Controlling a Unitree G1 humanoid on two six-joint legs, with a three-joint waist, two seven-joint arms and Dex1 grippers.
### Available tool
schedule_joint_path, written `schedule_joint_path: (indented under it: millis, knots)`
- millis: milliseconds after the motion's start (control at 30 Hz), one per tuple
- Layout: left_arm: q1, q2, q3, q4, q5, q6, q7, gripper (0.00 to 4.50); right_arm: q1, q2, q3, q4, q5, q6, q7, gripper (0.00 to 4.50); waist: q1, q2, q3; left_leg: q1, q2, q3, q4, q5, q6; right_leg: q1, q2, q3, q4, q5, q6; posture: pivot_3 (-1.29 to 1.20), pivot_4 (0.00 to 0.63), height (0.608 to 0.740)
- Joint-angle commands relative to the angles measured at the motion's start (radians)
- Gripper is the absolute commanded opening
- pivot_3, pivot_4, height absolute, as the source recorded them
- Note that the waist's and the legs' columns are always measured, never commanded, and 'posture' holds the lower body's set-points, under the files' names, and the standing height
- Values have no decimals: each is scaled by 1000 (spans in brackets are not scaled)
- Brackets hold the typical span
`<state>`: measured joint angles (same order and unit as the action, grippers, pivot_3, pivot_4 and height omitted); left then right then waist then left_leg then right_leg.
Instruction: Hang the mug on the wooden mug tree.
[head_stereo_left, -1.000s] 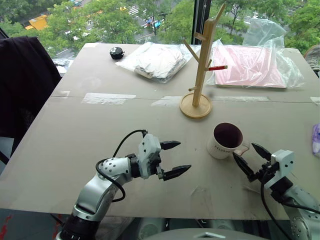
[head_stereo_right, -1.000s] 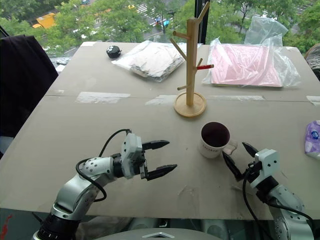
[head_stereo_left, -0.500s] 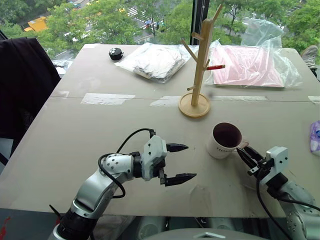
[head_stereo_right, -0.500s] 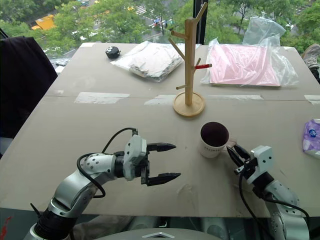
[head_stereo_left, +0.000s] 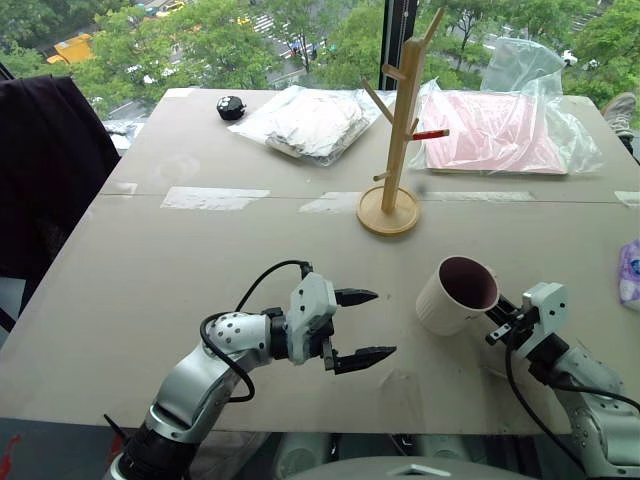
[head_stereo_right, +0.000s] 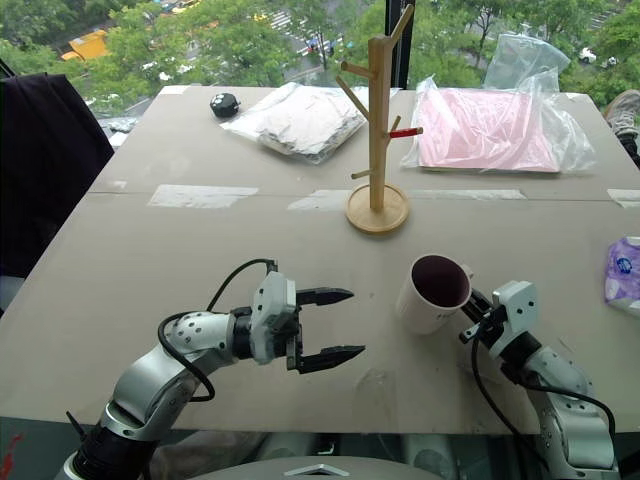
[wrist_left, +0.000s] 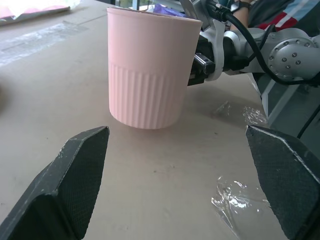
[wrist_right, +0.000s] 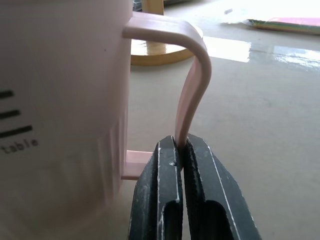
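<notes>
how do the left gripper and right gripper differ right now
The left gripper is open and holds nothing; the right gripper is shut on the handle of the mug. The left gripper points across toward the mug without touching it; the right gripper has the mug tilted. Both have two black fingers and are low over the table.

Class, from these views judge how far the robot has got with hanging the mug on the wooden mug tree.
Done: the right gripper is shut on the mug's handle. In hand: the mug is tilted, its base edge off the table in the left wrist view. Left: carrying it to the wooden mug tree, whose pegs are free of mugs, and hooking the handle on one. The left gripper hovers open.
</notes>
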<state>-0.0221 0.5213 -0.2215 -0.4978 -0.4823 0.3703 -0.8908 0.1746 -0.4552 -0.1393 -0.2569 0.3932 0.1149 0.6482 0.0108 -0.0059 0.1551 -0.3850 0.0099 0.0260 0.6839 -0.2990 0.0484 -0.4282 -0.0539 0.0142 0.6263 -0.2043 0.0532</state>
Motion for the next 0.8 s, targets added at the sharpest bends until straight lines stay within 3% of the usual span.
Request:
schedule_joint_path:
  millis: [33, 200, 367, 633, 800]
  knots:
    - [-14, -77, 40, -12, -28, -49, 56, 4500, -129, -95, -58, -7, 23, -10, 67, 24, 0, -1, 1, 0, 0, 1, 1, 0, 0, 0, 0, 1, 0, 0, 0, 0, 150, 740]
    - [-90, -191, 76, 41, -16, -81, 148, 4500, -382, -215, -40, 163, 0, -62, 208, 24, 3, -3, 2, 5, -3, -3, 1, 0, 0, 8, 2, -2, 0, 0, 0, 0, 150, 740]
    - [-141, -330, 89, 41, 48, -138, 323, 4500, -742, -289, 45, 515, -105, -204, 378, 24, -3, -3, 2, 5, -3, -3, 2, 0, 0, 8, 2, -1, -1, 1, -1, 0, 150, 740]
    - [-170, -413, 39, 12, 158, -140, 475, 4500, -1172, -276, 174, 1009, -264, -466, 550, 24, -5, -2, 3, 5, -3, -4, 0, 0, 0, 8, 1, -2, -2, 3, 3, 0, 150, 740]
    - [-194, -423, 39, 21, 196, -154, 511, 4500, -1326, -245, 210, 1199, -325, -574, 592, 24, -5, -1, 4, 4, -1, -3, -1, 3, -4, 8, -1, -2, -3, 3, 3, 0, 150, 740]
